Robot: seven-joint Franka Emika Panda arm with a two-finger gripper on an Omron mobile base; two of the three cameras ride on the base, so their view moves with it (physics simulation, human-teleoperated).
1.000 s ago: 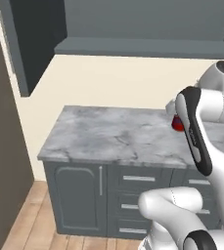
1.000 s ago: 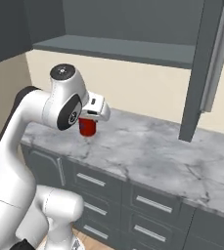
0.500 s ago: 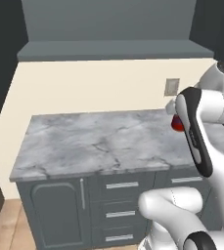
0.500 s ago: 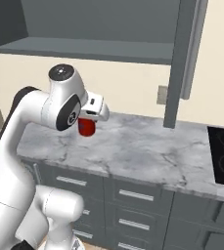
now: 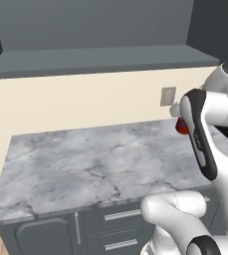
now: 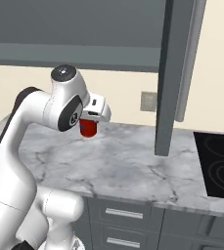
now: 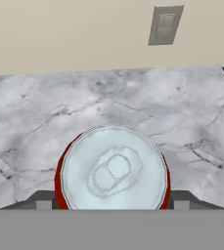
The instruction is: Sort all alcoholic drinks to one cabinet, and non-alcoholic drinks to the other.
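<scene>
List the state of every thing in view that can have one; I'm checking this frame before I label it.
red soda can: upright, held off the counter, silver top sealed.
gripper: shut on the red soda can.
overhead cabinet: open, the part of its shelf floor in view is bare.
cabinet door: swung open, edge-on.
base drawers: closed.
</scene>
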